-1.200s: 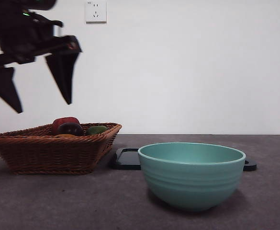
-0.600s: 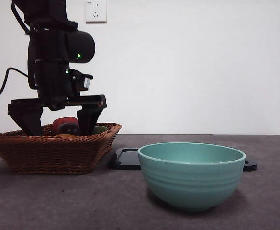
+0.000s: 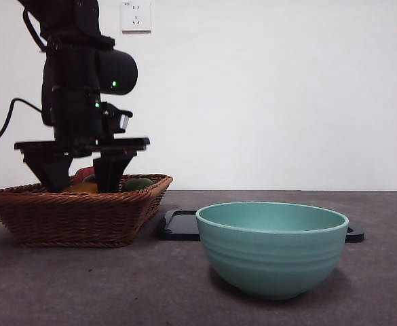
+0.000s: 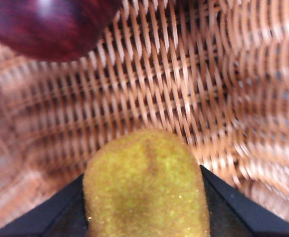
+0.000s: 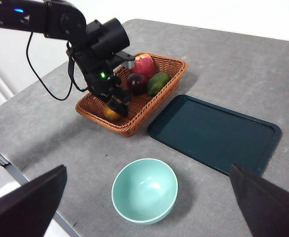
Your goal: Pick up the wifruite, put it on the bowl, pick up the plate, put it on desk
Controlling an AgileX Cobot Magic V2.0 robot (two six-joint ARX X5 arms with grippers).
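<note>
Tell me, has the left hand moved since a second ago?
Yes. The left hand has come down from above the wicker basket into it, around the wifruite.

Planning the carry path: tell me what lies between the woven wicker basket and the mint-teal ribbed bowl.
In the right wrist view, only bare mottled grey desk separates the woven wicker basket from the mint-teal ribbed bowl.

The wifruite [image 4: 146, 185] is a dull yellow-brown with a darker streak, lying on the warm brown weave of the basket [image 3: 76, 214] beside a dark purple-red fruit [image 4: 45, 24]. The bowl [image 3: 271, 248] is mint-teal with faint ribs and a paler rim. The tray [image 5: 213, 133] is dark teal, the desk [image 5: 223, 59] mottled grey.
</note>
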